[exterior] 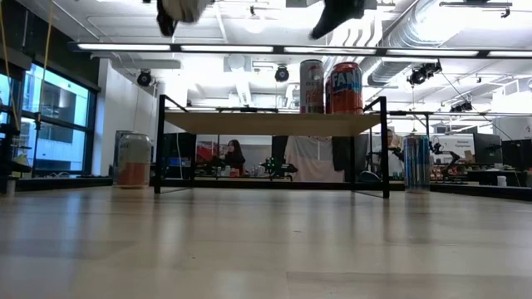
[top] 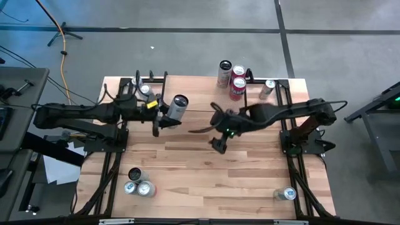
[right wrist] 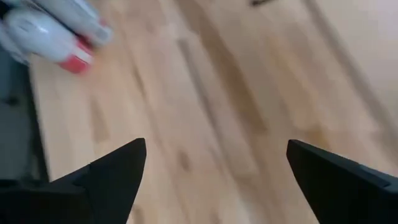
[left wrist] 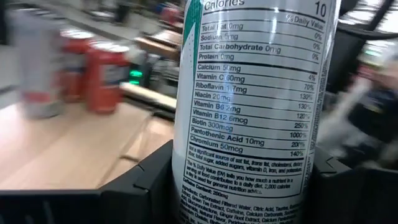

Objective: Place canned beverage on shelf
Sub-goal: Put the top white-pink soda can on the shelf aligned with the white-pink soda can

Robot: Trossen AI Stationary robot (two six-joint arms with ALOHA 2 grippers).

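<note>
Gripping can (left wrist: 255, 106), left gripper (top: 164, 119); right gripper (right wrist: 214, 168) spread, empty.

The can (left wrist: 255, 106) in the left gripper (top: 164, 119) is silver-white, printed with black nutrition text and a teal streak near its top. On the shelf (exterior: 274, 123), whose plank is pale wood on thin black legs, stand a red can (exterior: 345, 87) with white and blue lettering and a silver can (exterior: 312, 85) with red marks. The table (top: 206, 169) is light wood in striped planks. Both arms are dark; the right gripper's (right wrist: 214, 180) fingers are black.
</note>
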